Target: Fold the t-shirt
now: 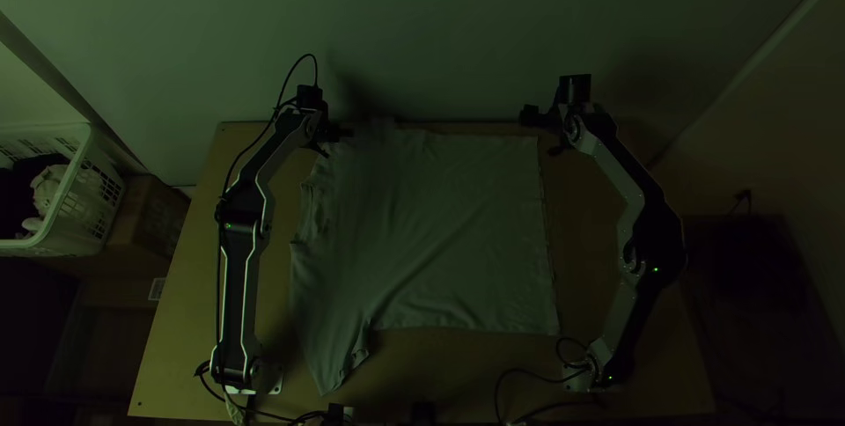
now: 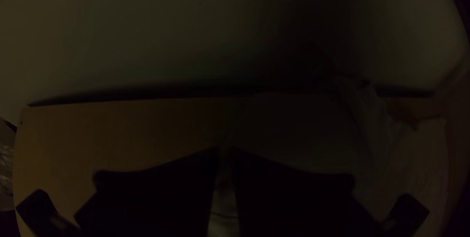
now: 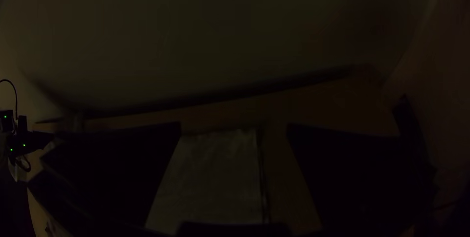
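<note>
The t-shirt (image 1: 458, 232) lies spread crosswise on the table (image 1: 180, 312), collar side by the left gripper, fingers nearly together, hold unclear, far hem corner near the empty, widely parted right gripper (image 1: 542, 134).

silver-grey links, black joints

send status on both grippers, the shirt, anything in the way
Left gripper by t-shirt, far left. Right gripper open, far right. T-shirt spread, one sleeve pointing nearward. Cables along near edge.
</note>
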Robot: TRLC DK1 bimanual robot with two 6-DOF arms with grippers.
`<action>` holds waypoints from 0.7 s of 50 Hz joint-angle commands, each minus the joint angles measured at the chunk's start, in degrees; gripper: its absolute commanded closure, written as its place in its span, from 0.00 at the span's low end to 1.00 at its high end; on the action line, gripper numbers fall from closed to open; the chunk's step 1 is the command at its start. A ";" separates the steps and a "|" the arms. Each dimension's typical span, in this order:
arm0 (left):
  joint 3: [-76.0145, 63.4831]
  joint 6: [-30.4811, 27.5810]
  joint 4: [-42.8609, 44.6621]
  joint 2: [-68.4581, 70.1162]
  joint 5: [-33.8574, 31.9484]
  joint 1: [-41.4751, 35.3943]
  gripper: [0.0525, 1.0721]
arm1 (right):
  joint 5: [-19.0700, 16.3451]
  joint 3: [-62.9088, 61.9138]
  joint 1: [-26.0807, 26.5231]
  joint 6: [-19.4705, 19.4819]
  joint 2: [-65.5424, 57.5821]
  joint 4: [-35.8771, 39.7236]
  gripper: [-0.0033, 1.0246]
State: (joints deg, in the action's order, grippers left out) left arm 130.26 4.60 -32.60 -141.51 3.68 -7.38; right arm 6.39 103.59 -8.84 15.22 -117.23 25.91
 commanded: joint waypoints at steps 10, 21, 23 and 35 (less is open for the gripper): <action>0.70 -0.82 -1.68 2.65 -0.52 -0.09 0.98 | -0.68 9.61 1.02 3.23 -9.16 7.14 0.04; 0.70 -0.47 -1.50 5.90 -0.52 -0.09 0.98 | -0.86 15.59 1.99 5.52 -14.34 10.83 0.05; 0.70 -0.38 -1.50 6.34 -0.52 -0.18 0.98 | -1.03 17.70 2.25 6.13 -15.75 12.76 0.07; 0.52 -0.29 -2.21 7.66 -0.52 -0.09 0.98 | -1.21 24.91 2.51 8.60 -21.90 17.86 0.16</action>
State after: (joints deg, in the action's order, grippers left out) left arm 130.30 4.47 -33.87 -136.44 3.49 -7.40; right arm 5.54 126.13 -6.55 21.28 -136.42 42.76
